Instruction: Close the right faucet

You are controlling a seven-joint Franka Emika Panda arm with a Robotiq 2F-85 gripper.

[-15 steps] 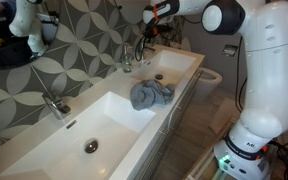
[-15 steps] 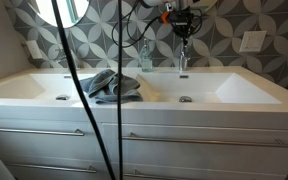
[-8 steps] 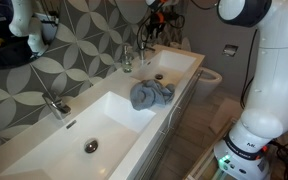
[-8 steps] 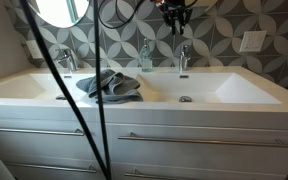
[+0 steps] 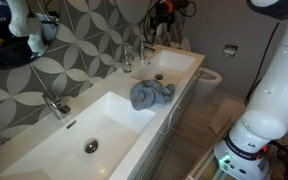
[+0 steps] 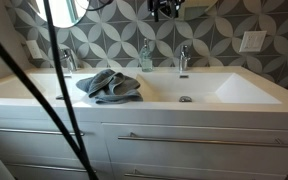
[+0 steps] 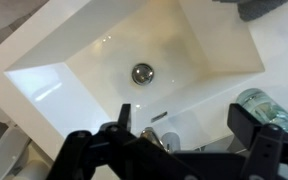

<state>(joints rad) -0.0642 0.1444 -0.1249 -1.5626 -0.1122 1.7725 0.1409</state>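
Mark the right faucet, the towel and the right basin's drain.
right faucet (image 6: 183, 58): in an exterior view, on its upright body
towel (image 6: 109, 85): in an exterior view, on its middle folds
drain (image 7: 142, 72): wrist view, on its centre

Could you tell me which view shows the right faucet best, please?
An exterior view shows the right faucet whole, front-on, unobstructed. In an exterior view it looks small and distant; the wrist view catches only its top.

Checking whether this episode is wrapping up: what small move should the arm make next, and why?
Probably keep lifting clear. The gripper hangs open well above the right faucet, having risen away from it within the last second, and the wrist view shows no stream into the basin. Whether it is fully shut is too small to confirm.
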